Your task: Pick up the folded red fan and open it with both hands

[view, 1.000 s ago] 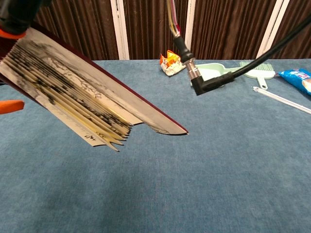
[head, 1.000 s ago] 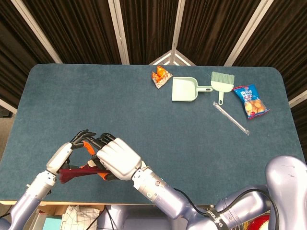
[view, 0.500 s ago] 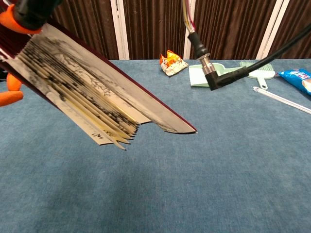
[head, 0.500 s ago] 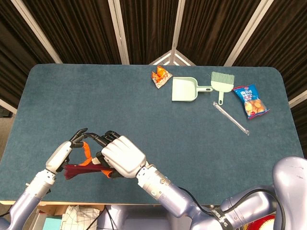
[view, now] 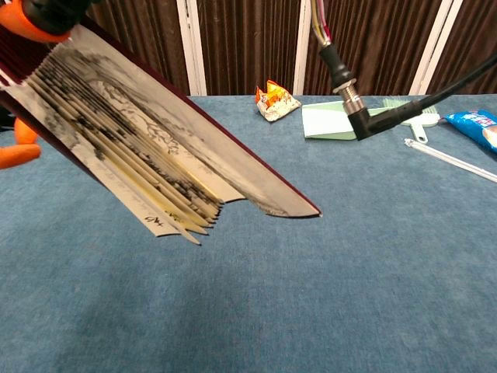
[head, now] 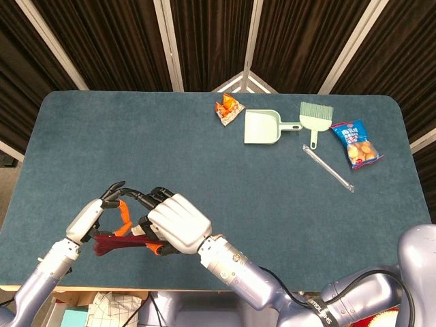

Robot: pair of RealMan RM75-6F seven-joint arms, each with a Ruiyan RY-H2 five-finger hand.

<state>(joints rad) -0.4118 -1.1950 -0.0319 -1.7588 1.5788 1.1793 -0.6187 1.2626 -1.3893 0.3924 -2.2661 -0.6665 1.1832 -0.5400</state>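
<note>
Dark curtains stand behind the blue table point(head: 225, 170). From the head view, only the right hand point(head: 178, 223) pinches the red fan point(head: 112, 242) near the front edge. From the chest view, the fan's slats point(view: 147, 167) are only a little apart; I think the hands should pull steadily apart, keeping the pivot firm.

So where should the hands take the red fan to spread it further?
Probably by the two outer dark-red ribs of the red fan, one in each hand: left hand from the left, right hand from the right. The folds already gape slightly between those ribs.
</note>
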